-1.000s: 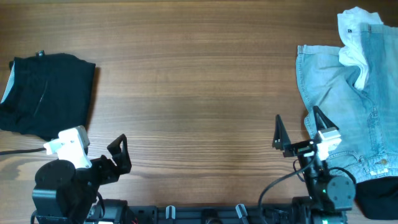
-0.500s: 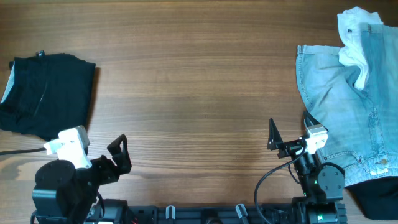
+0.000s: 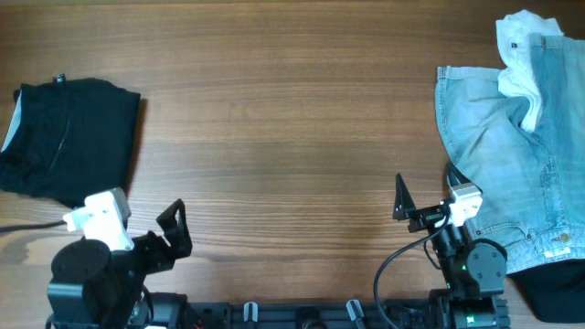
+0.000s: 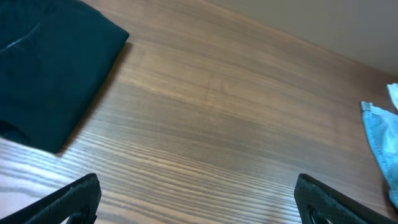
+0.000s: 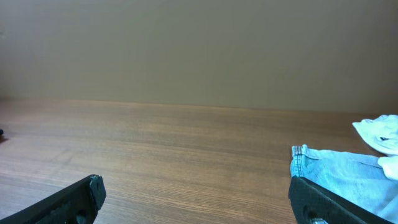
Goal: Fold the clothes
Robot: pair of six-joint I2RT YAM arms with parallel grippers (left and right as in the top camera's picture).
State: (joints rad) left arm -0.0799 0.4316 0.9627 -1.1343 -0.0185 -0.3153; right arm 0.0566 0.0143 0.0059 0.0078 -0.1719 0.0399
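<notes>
A folded black garment point(image 3: 73, 137) with a white inner edge lies at the table's left; it also shows in the left wrist view point(image 4: 43, 68). Light-blue denim point(image 3: 512, 155) lies spread at the right, with a white piece point(image 3: 521, 55) on its far end. My left gripper point(image 3: 169, 228) is open and empty near the front edge, just right of and nearer than the black garment; its jaws point(image 4: 199, 205) frame bare wood. My right gripper point(image 3: 428, 196) is open and empty beside the denim's left edge. In the right wrist view the jaws point(image 5: 199, 202), the denim point(image 5: 342, 171) and the white piece point(image 5: 379, 134) show.
Another dark fabric point(image 3: 558, 288) lies at the front right corner, partly under the denim. The wooden table point(image 3: 283, 119) stretches between the two garments. A black cable point(image 3: 23, 224) runs along the front left. The arm bases stand at the front edge.
My right arm has drawn back toward the front edge and slightly left, away from the denim. My left arm has barely moved. The clothes have not moved.
</notes>
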